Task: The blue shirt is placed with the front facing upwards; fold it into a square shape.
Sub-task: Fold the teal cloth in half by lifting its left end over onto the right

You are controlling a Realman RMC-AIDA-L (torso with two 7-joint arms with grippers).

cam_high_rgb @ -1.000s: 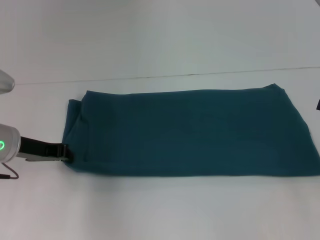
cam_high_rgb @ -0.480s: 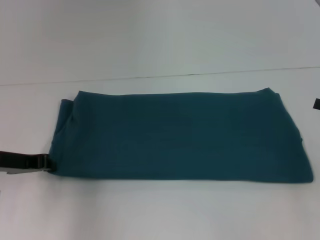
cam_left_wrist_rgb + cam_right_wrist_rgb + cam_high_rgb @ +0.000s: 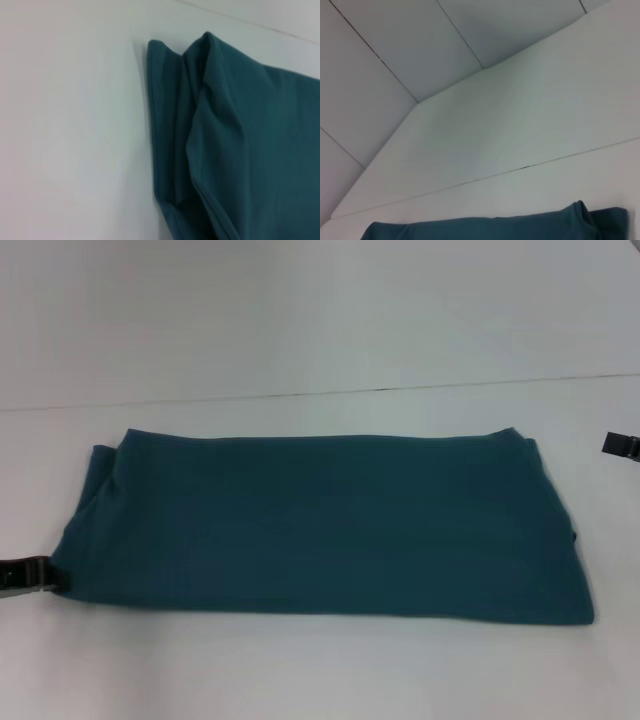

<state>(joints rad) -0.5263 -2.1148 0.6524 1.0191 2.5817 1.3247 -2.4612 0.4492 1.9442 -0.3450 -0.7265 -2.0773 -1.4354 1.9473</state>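
The blue shirt (image 3: 320, 525) lies folded into a long flat band across the white table (image 3: 300, 670), with its plain side up. My left gripper (image 3: 47, 576) is at the band's near left corner, shut on the cloth there. In the left wrist view the shirt's (image 3: 240, 150) left end shows as several stacked, rumpled layers. Only a small dark part of my right gripper (image 3: 621, 445) shows at the right edge of the head view, off the shirt's far right corner. The right wrist view catches just the shirt's (image 3: 495, 227) far edge.
A thin dark seam (image 3: 380, 390) runs across the white surface behind the shirt. In the right wrist view pale wall panels (image 3: 445, 35) rise beyond the table. Bare table lies in front of and behind the shirt.
My left gripper has drawn back to the left and nearer the front, dragging the whole shirt leftward with it. The right gripper's tip now shows a little further into view.
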